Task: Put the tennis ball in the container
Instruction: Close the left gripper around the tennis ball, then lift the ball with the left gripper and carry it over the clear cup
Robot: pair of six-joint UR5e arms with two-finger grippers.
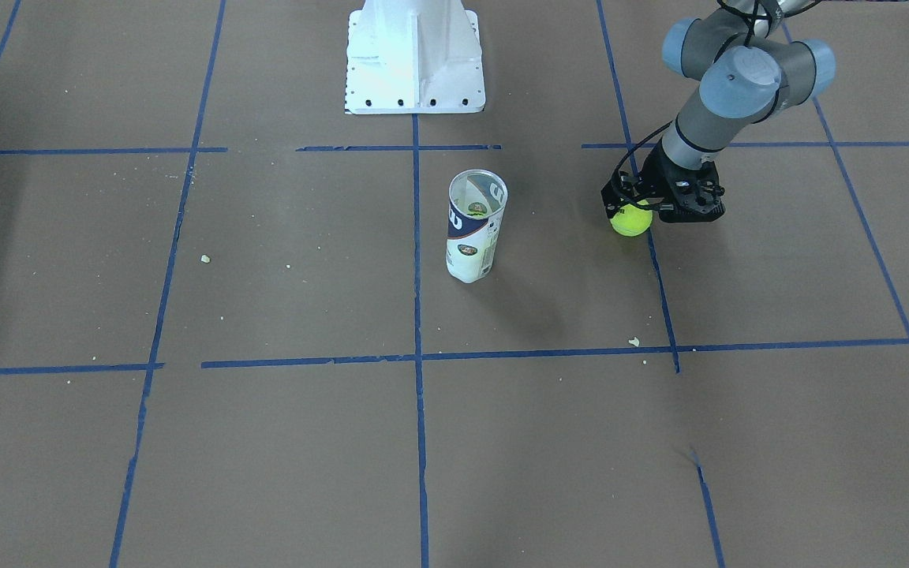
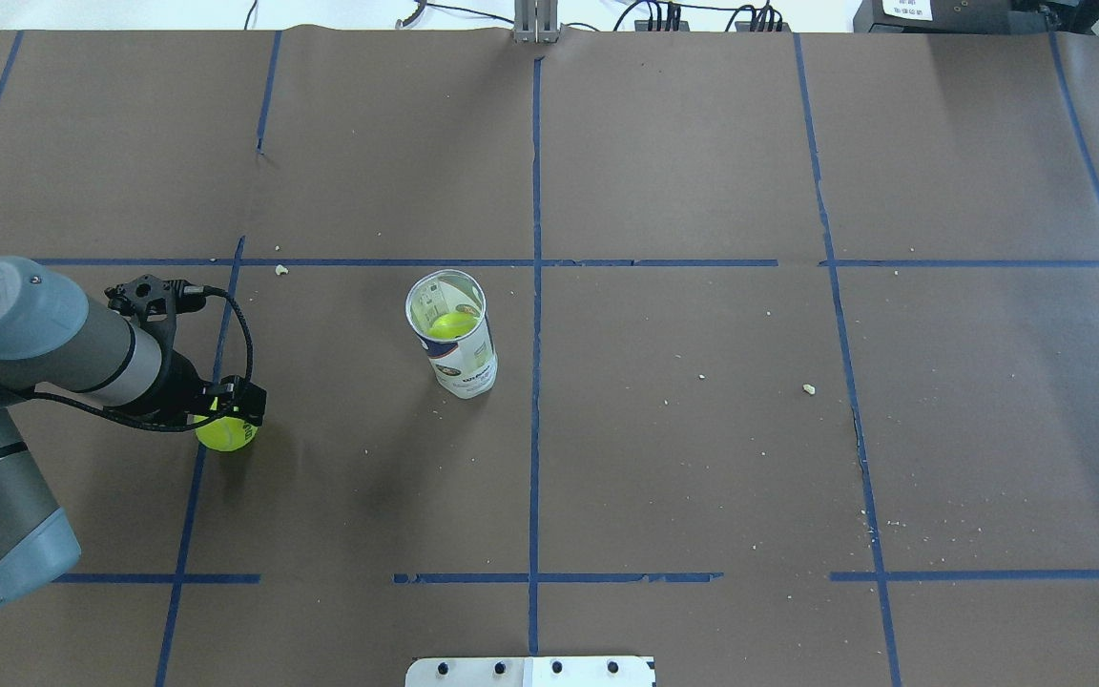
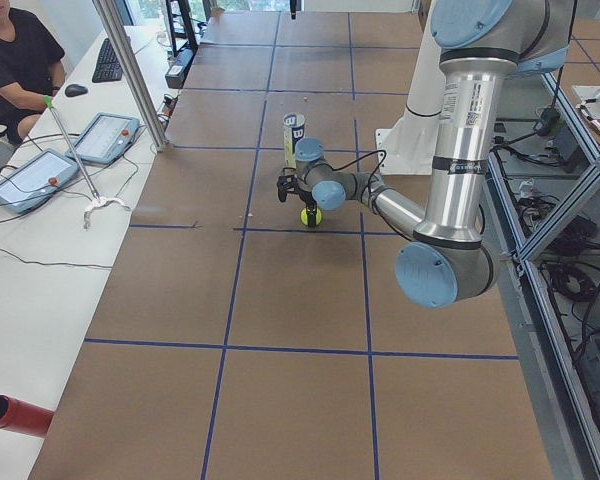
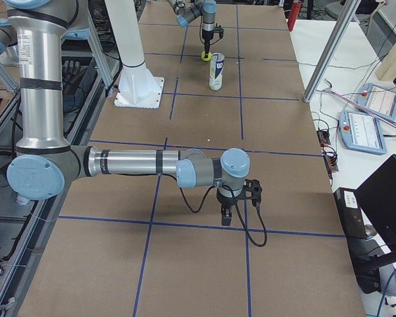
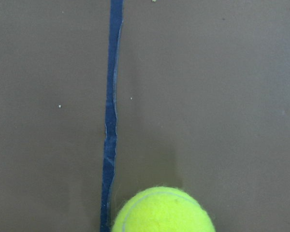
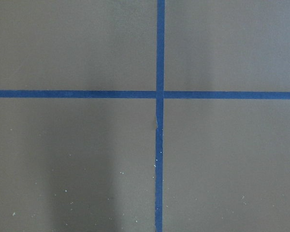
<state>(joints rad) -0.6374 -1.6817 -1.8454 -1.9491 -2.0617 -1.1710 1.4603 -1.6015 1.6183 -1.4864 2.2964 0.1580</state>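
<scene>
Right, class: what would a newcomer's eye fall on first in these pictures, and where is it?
The bright yellow-green tennis ball stands out first, beside a blue tape line on the left part of the brown table. The left gripper is directly over it, though whether it grips the ball is unclear. Next comes the upright clear container near the table's middle, with a second yellow-green ball already inside.

- The container point(image 2: 451, 334) is standing upright by itself, and open brown table point(image 2: 702, 458) is stretching around it on all sides.
- Its mouth is facing up, uncovered; a yellow-green ball point(image 2: 452, 325) is sitting inside.
- The left gripper point(image 2: 227, 417) is covering the tennis ball point(image 2: 224, 434) from above.
- The white robot base point(image 1: 415, 55) is standing well apart from the container.
</scene>
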